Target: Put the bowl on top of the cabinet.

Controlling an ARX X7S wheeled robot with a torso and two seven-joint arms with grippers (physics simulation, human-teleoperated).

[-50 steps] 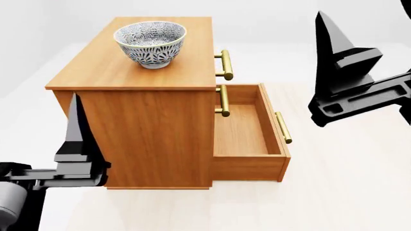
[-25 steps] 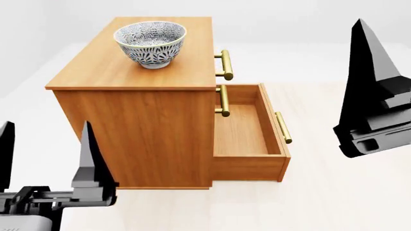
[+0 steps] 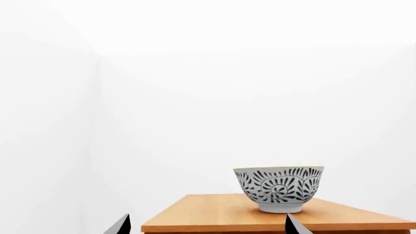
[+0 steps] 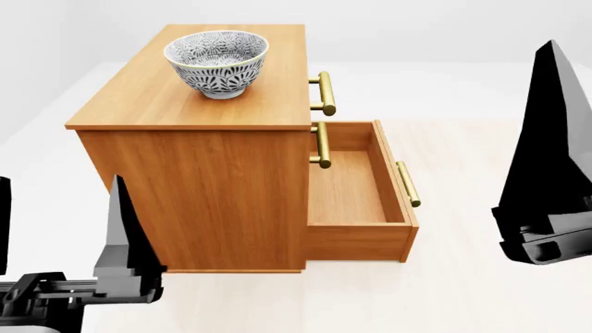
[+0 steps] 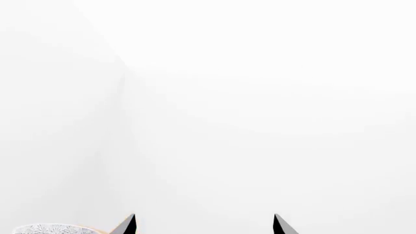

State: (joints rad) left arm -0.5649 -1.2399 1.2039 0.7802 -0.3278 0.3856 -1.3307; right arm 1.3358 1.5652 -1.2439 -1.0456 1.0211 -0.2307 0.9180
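Both grippers, left (image 4: 55, 236) and right (image 4: 555, 159), have dropped lower with fingers apart and empty, while the small white, black-leafed ceramic bowl (image 4: 216, 62) rests upright on the large brown wooden cabinet (image 4: 213, 180), so the task looks done.

A bare simulated room: blank white walls (image 3: 195, 97), pale floor (image 4: 481, 291), 1 wooden cabinet (image 4: 213, 187).

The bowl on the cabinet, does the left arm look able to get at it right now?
Probably yes. The bowl stands alone on the cabinet top, nothing around it, and the left gripper faces it with jaws spread, though it sits low beside the cabinet and must rise first.
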